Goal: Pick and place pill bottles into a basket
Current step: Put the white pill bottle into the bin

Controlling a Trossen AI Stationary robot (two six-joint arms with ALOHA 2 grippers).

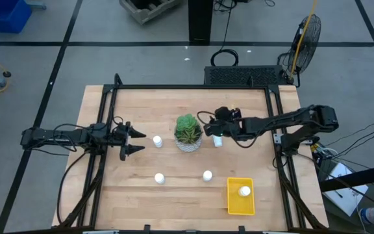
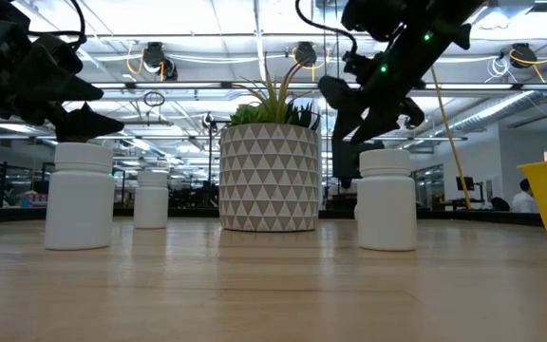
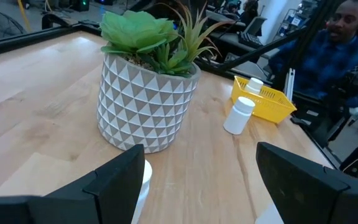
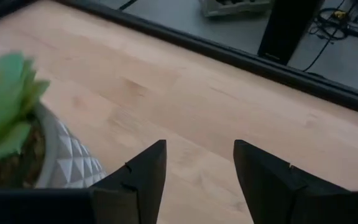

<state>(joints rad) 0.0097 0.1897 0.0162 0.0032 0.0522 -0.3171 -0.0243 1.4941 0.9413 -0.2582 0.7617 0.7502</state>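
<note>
Five white pill bottles show in the high view: one [image 1: 157, 140] left of the potted plant [image 1: 188, 133], one [image 1: 218, 140] right of it, two [image 1: 159, 177] [image 1: 207, 175] standing nearer the front, and one [image 1: 244, 191] inside the yellow basket [image 1: 240, 203] at the front right. My left gripper [image 1: 132, 141] is open, level, just left of the first bottle [image 3: 140, 180], which stands at the tip of one finger. My right gripper [image 1: 213, 129] is open and empty, above the bottle beside the plant [image 4: 17, 130].
The potted plant [image 2: 268, 176] stands mid-table between the two grippers. A black frame [image 1: 193, 87] edges the table. A person [image 3: 334, 43] sits beyond the table's right side. Bare wood lies along the far and front left parts.
</note>
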